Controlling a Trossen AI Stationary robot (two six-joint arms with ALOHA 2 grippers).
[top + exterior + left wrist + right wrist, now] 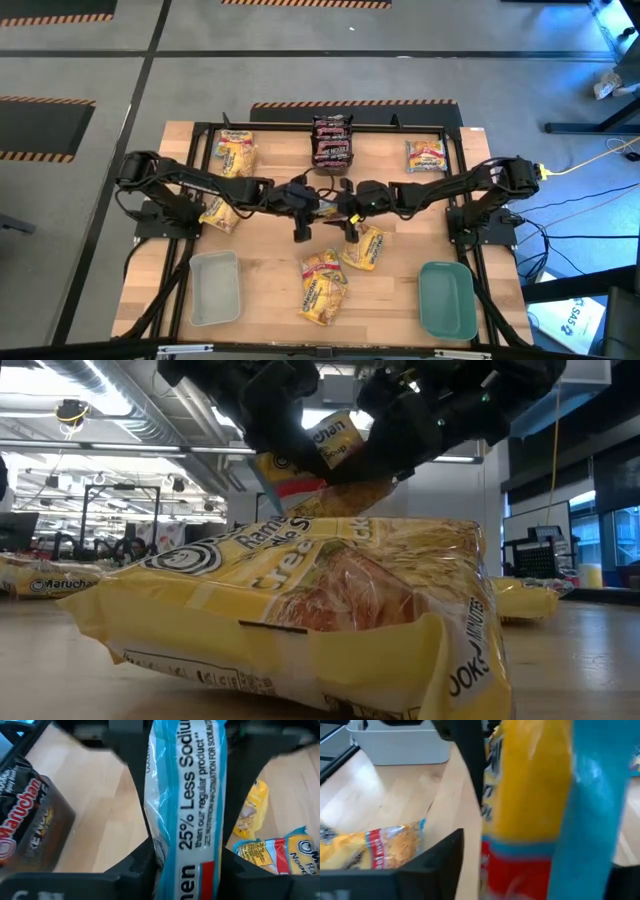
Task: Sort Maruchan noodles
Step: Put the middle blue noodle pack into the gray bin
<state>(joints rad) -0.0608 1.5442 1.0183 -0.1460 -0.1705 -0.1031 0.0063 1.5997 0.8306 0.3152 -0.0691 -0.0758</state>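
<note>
Held clear of the table at mid-frame in the high view: one blue-edged packet (328, 442) of Maruchan noodles, caught between both arms where they meet nose to nose. Looks like a hand-over or a re-grip, judging by the pose. Closed on its sides in the left wrist view, the left gripper (322, 207), with dark fingers (137, 795) pressed against the crinkly film. Close against the same packet, the right gripper (348, 210); cannot tell whether gripping or letting go.

Kept high, probably to pass above the loose yellow packet (362, 248) lying just below centre and two more yellow packets (322, 285) lower still.

Already grouped along the upper edge of the table: yellow pair (235, 153) at upper left, dark stack (332, 140) at upper centre, pale packet (425, 155) at upper right. Tucked beside the left arm at left of centre, another yellow packet (218, 212).

Open wood between the centre and the upper row, so room to carry upward. Tighter below: grey tray (195, 290) at lower left, teal tray (425, 300) at lower right, three packets between them. Black frame rails along the table edges, near the upper groups, so little margin there for overshoot.
</note>
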